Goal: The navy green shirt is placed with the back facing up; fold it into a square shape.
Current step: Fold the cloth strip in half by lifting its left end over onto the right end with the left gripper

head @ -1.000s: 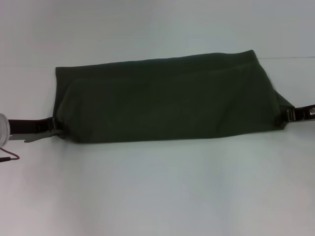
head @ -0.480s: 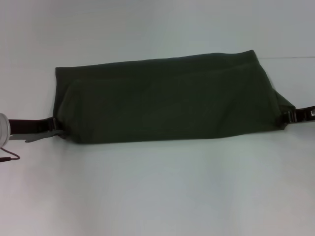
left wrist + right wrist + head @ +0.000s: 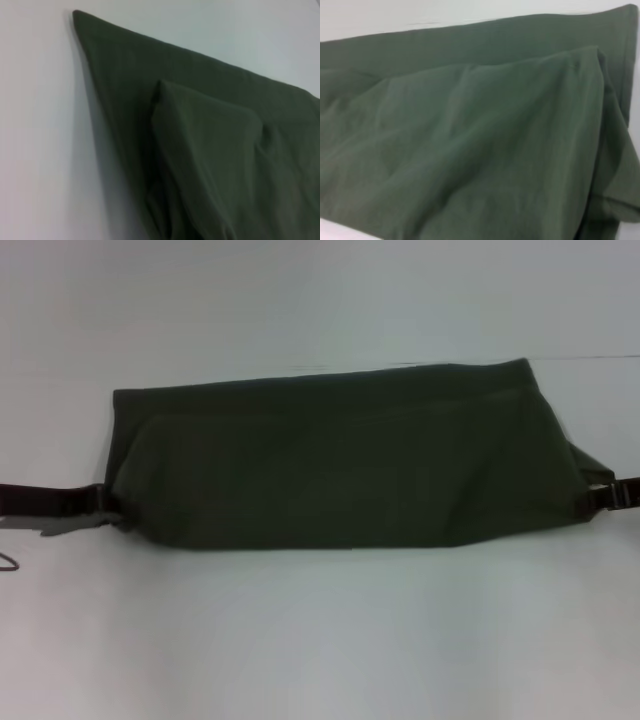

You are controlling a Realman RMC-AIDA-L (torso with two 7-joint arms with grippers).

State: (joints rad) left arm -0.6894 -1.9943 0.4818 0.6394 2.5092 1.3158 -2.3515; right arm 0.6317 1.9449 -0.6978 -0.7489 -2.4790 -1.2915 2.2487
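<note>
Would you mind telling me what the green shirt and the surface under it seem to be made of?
The shirt looks like soft, matte woven or knit cloth: it drapes and creases in loose folds. The table looks smooth, pale and hard, perhaps laminate; its exact material is unclear.

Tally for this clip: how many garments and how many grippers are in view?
Navy green shirt: 1
Grippers: 2 (left gripper at the shirt's left end, right gripper at its right end)
Total: 3
</note>
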